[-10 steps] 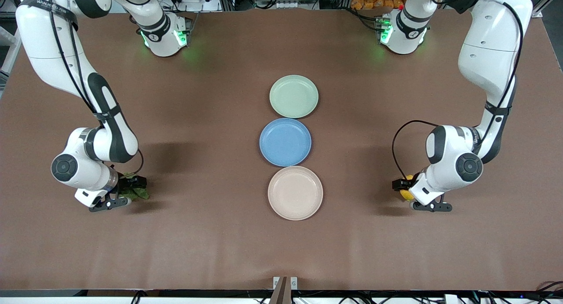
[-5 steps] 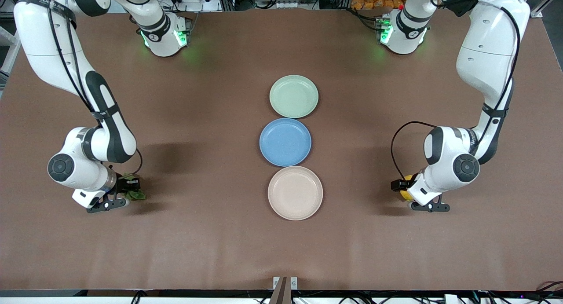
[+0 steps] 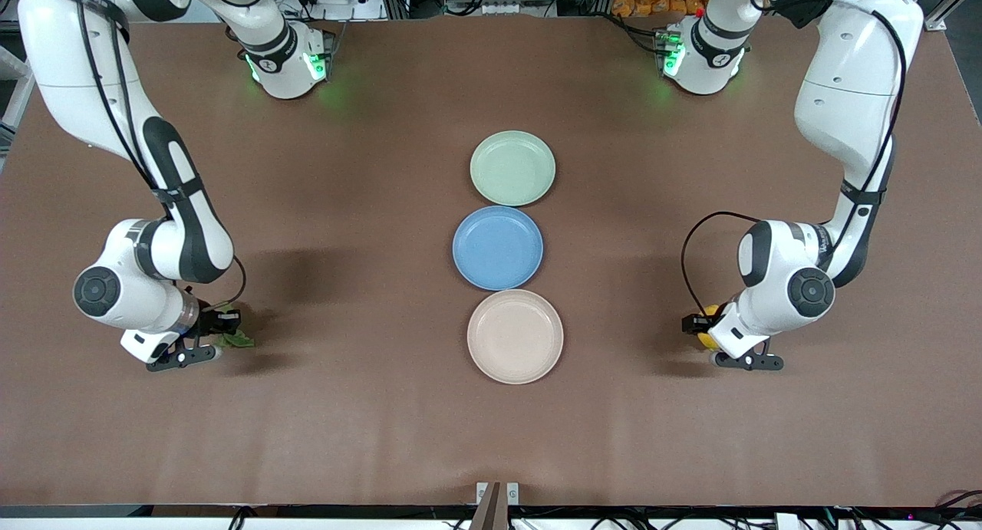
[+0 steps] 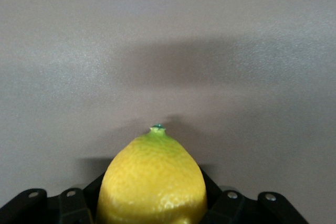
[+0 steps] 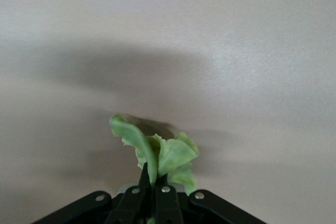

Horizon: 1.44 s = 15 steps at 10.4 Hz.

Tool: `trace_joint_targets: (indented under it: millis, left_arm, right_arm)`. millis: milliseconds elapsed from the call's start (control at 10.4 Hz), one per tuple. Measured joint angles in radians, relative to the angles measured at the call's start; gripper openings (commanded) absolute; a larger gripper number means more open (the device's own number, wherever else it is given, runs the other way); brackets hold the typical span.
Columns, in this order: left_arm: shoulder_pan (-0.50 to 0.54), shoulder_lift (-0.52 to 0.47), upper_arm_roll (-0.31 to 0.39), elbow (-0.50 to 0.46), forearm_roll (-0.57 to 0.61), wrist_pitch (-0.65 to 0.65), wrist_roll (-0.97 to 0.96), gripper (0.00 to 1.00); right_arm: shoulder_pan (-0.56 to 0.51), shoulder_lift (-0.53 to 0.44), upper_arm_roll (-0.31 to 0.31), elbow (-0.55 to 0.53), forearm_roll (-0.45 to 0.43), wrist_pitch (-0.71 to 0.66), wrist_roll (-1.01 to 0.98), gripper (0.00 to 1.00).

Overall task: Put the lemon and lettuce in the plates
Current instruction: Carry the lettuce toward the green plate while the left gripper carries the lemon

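Lettuce (image 5: 157, 156) is pinched in the right gripper's (image 3: 201, 344) fingers and lemon (image 4: 152, 182) clamped by the left gripper (image 3: 717, 340), each low over the tabletop (image 3: 368, 423) at its arm's end, evidently ready for carrying to the plates (image 3: 515, 336).

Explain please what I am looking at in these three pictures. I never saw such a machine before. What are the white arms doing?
Two white robot arms work at a brown table. The large picture looks down from a high camera facing them; each small picture comes from a camera on one arm's wrist. Three plates lie in a row: the green plate, the blue plate, the pink plate. The left tool grips the lemon. The right tool pinches the lettuce. All plates hold nothing yet.
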Motion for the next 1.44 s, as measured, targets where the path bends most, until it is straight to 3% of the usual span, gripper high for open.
trace_joint_targets:
  millis: [575,1054,1437]
  left_arm:
    - [-0.004,-0.082,-0.004,0.081,0.008,-0.154,0.003,0.43]
    - [-0.086,-0.106,-0.011,0.135,0.008,-0.158,0.003,0.46]
    - [-0.112,-0.104,-0.089,0.182,0.008,-0.158,-0.008,0.46]
  right_arm:
    - [0.063,-0.068,0.044,-0.042,0.074,-0.049,0.105,0.0]
    - [0.275,-0.215,0.051,-0.113,0.078,-0.142,0.435,0.0]
    - [0.526,-0.289,0.052,-0.155,0.079,-0.168,0.792,0.0]
